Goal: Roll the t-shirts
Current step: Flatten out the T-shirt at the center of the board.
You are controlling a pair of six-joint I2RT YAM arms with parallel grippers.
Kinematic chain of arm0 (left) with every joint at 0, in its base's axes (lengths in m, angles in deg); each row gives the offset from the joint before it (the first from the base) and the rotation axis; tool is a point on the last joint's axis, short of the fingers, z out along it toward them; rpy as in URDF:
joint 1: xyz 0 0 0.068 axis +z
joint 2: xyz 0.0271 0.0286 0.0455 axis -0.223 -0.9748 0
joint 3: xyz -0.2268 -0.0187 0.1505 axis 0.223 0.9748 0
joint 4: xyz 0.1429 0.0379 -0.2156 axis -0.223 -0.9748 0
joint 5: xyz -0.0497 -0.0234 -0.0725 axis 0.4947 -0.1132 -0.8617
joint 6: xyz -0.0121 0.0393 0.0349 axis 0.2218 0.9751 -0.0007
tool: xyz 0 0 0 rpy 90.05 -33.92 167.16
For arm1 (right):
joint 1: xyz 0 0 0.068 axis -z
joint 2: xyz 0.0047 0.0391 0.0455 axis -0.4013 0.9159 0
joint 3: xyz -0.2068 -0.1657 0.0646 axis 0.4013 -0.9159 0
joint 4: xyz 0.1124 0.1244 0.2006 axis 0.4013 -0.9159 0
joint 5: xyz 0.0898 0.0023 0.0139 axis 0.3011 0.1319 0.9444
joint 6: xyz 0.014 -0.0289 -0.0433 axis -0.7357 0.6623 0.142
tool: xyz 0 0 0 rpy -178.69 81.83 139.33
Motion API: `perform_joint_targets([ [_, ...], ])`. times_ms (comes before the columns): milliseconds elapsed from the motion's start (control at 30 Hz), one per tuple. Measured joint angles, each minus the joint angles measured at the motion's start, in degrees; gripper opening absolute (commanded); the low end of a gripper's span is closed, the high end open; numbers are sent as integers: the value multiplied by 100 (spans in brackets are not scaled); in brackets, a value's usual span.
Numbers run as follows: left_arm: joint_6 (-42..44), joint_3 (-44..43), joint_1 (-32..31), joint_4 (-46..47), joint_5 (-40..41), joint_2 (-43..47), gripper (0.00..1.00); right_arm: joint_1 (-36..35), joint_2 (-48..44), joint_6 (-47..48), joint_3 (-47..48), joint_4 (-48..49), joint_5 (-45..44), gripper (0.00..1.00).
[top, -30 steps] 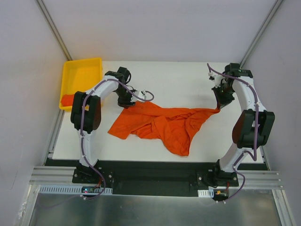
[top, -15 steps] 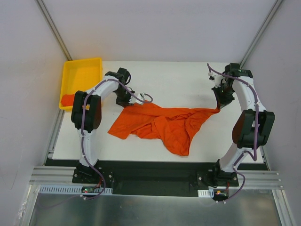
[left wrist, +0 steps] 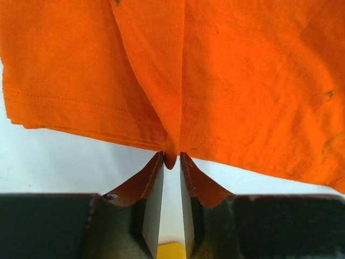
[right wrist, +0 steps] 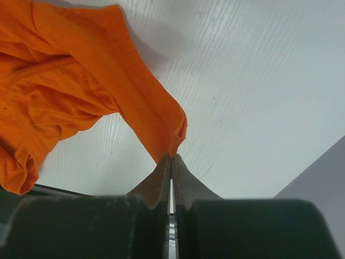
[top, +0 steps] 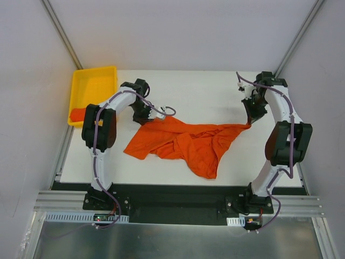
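Top: orange t-shirt (top: 183, 143) lies crumpled mid-worktop (top: 199, 89), spanning between both arms. Left pincer (top: 146, 120) is at its far-left edge, right pincer (top: 251, 124) at its right corner.
Left wrist: tips nearly together, nipping a fold of the hem.
Right wrist: tips pressed together on a stretched corner, the rest of the cloth lying to the left.

no legible txt or labels anywhere

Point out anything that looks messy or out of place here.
The orange t-shirt lies bunched and twisted across the table, not flat, pinched at opposite ends by the left gripper and right gripper. More orange cloth sits at the yellow tray's near corner.
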Motion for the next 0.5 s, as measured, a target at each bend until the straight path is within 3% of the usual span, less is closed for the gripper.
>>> perform_joint_targets([
  [167, -361, -85, 0, -17, -111, -142, 0, -61, 50, -2, 94, 0, 11, 1],
  [367, -892, -262, 0, -37, -214, -247, 0, -151, 79, 0, 247, -28, -20, 1],
  [500, -1362, -713, 63, -131, -179, -245, 0, -66, 323, 37, 1102, -94, -85, 1],
])
